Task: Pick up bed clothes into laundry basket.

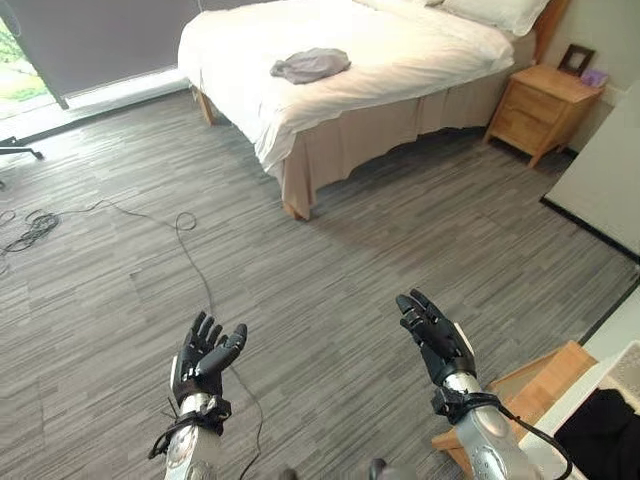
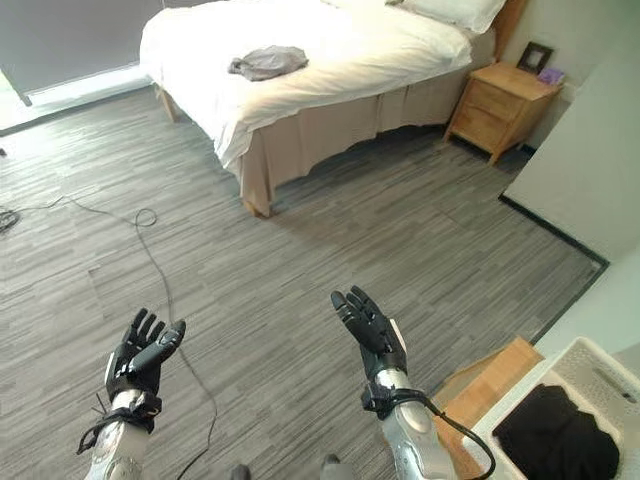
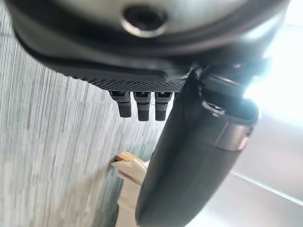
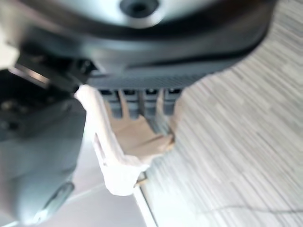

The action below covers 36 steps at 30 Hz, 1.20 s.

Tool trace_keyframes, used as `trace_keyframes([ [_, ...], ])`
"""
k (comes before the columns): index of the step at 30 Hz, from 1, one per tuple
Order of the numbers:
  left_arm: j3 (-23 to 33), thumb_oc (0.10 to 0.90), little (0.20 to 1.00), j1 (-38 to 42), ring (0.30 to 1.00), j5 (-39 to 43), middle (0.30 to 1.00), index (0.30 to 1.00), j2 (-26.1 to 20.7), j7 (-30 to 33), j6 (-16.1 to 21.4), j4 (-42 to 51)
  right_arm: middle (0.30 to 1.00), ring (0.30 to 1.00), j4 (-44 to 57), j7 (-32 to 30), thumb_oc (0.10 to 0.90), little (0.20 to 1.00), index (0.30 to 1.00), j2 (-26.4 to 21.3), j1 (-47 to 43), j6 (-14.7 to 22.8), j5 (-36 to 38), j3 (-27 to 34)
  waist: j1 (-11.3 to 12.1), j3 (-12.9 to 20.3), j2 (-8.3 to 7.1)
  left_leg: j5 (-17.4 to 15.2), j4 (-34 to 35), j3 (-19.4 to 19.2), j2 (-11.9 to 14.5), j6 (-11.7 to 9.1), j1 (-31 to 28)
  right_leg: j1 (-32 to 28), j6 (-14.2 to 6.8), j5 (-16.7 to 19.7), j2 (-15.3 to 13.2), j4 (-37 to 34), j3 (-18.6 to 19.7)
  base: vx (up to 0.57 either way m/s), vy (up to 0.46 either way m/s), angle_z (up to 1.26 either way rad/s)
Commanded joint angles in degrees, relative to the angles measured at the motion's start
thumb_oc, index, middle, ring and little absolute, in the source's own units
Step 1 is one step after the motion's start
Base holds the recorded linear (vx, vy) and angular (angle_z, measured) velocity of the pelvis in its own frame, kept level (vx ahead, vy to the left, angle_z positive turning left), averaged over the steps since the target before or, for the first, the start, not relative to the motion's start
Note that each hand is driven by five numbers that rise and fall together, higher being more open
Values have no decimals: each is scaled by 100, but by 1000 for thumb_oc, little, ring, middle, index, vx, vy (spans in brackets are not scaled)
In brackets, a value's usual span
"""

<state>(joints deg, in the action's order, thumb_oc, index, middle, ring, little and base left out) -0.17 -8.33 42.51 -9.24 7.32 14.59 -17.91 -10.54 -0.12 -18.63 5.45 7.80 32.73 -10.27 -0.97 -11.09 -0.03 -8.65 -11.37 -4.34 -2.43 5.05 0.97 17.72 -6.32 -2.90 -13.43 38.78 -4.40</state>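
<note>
A crumpled grey garment point(image 1: 311, 65) lies on the white bed point(image 1: 400, 60) across the room, well ahead of both hands. A white laundry basket point(image 2: 590, 365) with a dark garment point(image 2: 556, 430) inside stands at my lower right. My left hand point(image 1: 205, 358) is raised low at the left, fingers straight and empty. My right hand point(image 1: 436, 336) is held up beside the basket, also open and empty. Both are far from the bed. The left wrist view shows the left hand's fingers point(image 3: 138, 105) straight above the floor, and the right wrist view shows the right fingers point(image 4: 142, 101) straight too.
A wooden nightstand point(image 1: 540, 108) with a picture frame point(image 1: 576, 59) stands right of the bed. A low wooden stand point(image 2: 480, 380) sits by the basket. A white wall panel point(image 1: 610, 180) edges the right side. Grey plank floor point(image 1: 350, 270) stretches between me and the bed.
</note>
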Motion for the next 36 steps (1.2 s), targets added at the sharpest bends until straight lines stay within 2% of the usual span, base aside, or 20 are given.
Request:
trace_keyframes([
  [1, 198, 800, 900, 237, 900, -201, 900, 900, -589, -112, 488, 748, 900, 900, 512, 244, 800, 900, 900, 154, -280, 419, -4, -53, -77, 166, -48, 95, 868, 379, 122, -157, -537, 25, -37, 255, 363, -1066, -111, 347, 0, -1],
  [3, 124, 800, 900, 351, 900, -105, 900, 900, -606, -211, 501, 724, 900, 900, 558, 264, 800, 900, 900, 84, -175, 450, 87, 47, -303, 171, -98, -85, 944, 607, 36, -240, -838, 287, -89, 414, 509, -1982, -26, 472, -57, 16],
  [5, 11, 800, 900, 626, 900, 223, 900, 900, -578, -302, 540, 556, 900, 900, 610, 242, 800, 900, 900, 36, -63, 487, 141, 134, -622, 133, -67, -391, 1123, 910, 137, -420, -1434, 472, -298, 896, 588, -3454, -235, 623, -95, 56],
  [7, -21, 800, 900, 660, 900, 597, 900, 900, -477, -372, 525, 537, 900, 900, 610, 205, 800, 900, 900, 57, -21, 451, 119, 123, -712, 170, -74, -512, 1239, 955, 239, -567, -1744, 427, -376, 1030, 551, -3911, -618, 557, -106, 87],
  [8, 24, 800, 900, 694, 900, 643, 900, 900, -431, -389, 508, 488, 900, 900, 594, 216, 800, 900, 900, 67, -17, 429, 52, 96, -710, 259, -133, -584, 1280, 950, 240, -631, -1977, 567, -412, 1170, 460, -4076, -1134, 592, -131, 68],
  [11, 19, 800, 900, 678, 900, 608, 900, 900, -405, -417, 507, 497, 900, 900, 629, 259, 800, 900, 900, 52, 66, 412, 98, 113, -787, 405, -146, -581, 1096, 1035, 285, -737, -2172, 434, -318, 1216, 397, -3862, -1429, 435, -111, 22],
  [13, 16, 800, 900, 626, 900, 686, 900, 900, -336, -412, 542, 524, 900, 900, 610, 325, 800, 900, 900, 35, 96, 389, 176, 49, -737, 592, -70, -100, 456, 968, 463, -1036, -2108, 194, -123, 1105, 446, -3643, -1604, 741, -266, 22],
  [14, 10, 800, 900, 549, 900, 865, 900, 900, -234, -357, 582, 490, 900, 900, 500, 341, 800, 900, 900, -37, 57, 390, 165, -104, -770, 713, -3, 1327, -1068, 891, 656, -1512, -1647, -77, 187, 833, 701, -3403, -1425, 815, -381, 31],
  [15, 46, 800, 900, 509, 900, 1036, 900, 900, -165, -361, 597, 513, 900, 900, 565, 318, 800, 900, 900, -78, 21, 380, 242, -160, -663, 663, -70, 1761, -2075, 737, 649, -1686, -1181, -427, 316, 702, 744, -3434, -1462, 841, -474, 64],
  [17, -13, 800, 900, 500, 900, 1055, 900, 900, -200, -372, 533, 575, 900, 900, 656, 306, 800, 900, 900, -135, -29, 429, 510, -224, -489, 494, -304, 1883, -3598, 392, 792, -1448, -255, -993, 566, 500, 819, -3677, -1346, 535, -427, 43],
  [19, -34, 800, 900, 519, 900, 1049, 900, 900, -230, -291, 535, 567, 900, 900, 610, 205, 800, 900, 900, -178, -149, 421, 421, -282, -208, 325, -434, 1382, -3973, 50, 775, -1137, 565, -1525, 638, 327, 933, -3950, -1168, 549, -297, -53],
  [21, 33, 800, 900, 496, 900, 1101, 900, 900, -231, -309, 504, 566, 900, 900, 630, 128, 800, 900, 900, -238, -220, 379, 330, -305, -16, 275, -481, 1173, -3658, -234, 975, -1064, 1146, -1857, 598, 222, 999, -4094, -1032, 567, -98, -47],
  [22, 92, 800, 900, 484, 900, 1034, 900, 900, -249, -261, 535, 529, 900, 900, 745, 196, 800, 900, 900, -232, -231, 463, 443, -304, 67, 287, -420, 1189, -2840, -478, 1143, -1068, 1374, -2032, 531, 116, 1078, -4116, -1018, 563, 13, -56],
  [24, 98, 800, 900, 421, 900, 1014, 900, 900, -263, -268, 557, 531, 900, 900, 746, 251, 800, 900, 900, -237, -217, 430, 421, -320, 150, 295, -432, 1217, -2503, -602, 1189, -1064, 1397, -2141, 477, 81, 1032, -4092, -901, 392, 60, -70],
  [25, 133, 800, 900, 377, 900, 985, 900, 900, -275, -268, 585, 495, 900, 900, 736, 285, 800, 900, 900, -241, -234, 429, 356, -386, 212, 309, -381, 1290, -1876, -732, 1237, -1051, 1430, -2247, 456, -71, 1050, -4058, -803, 623, 150, -69],
  [27, 302, 800, 900, 240, 900, 1031, 900, 900, -210, -279, 662, 402, 900, 900, 566, 343, 800, 900, 900, -210, -238, 419, 172, -476, 464, 318, -171, 1757, 322, -684, 1028, -1068, 1626, -2943, 384, -423, 1306, -4213, -411, 883, 189, -86],
  [29, 332, 800, 900, 282, 900, 1057, 900, 900, -148, -298, 671, 441, 900, 900, 513, 366, 800, 900, 900, -208, -199, 425, 61, -473, 521, 362, -100, 2072, 1222, -589, 958, -1187, 1626, -3230, 360, -605, 1363, -4246, -171, 614, 106, -124],
  [32, 366, 800, 900, 310, 900, 960, 900, 900, -180, -338, 659, 482, 900, 900, 536, 411, 800, 900, 900, -260, -112, 401, -1, -375, 529, 456, -76, 2203, 1538, -815, 1007, -1268, 1831, -3510, 301, -784, 1317, -4224, 4, 588, 117, -69],
  [34, 389, 800, 900, 290, 900, 819, 900, 900, -233, -338, 679, 557, 900, 900, 624, 442, 800, 900, 900, -211, 3, 336, -90, -340, 544, 672, -61, 2396, 1368, -1117, 1134, -1137, 1661, -3803, 221, -990, 1158, -4070, 240, 748, 228, -22],
  [36, 365, 800, 900, 335, 900, 683, 900, 900, -276, -233, 706, 509, 900, 900, 625, 427, 800, 900, 900, -96, 46, 358, -165, -367, 537, 805, -202, 2527, 1148, -1238, 1046, -1061, 1632, -3767, 77, -854, 878, -3527, 223, 634, 215, -107],
])
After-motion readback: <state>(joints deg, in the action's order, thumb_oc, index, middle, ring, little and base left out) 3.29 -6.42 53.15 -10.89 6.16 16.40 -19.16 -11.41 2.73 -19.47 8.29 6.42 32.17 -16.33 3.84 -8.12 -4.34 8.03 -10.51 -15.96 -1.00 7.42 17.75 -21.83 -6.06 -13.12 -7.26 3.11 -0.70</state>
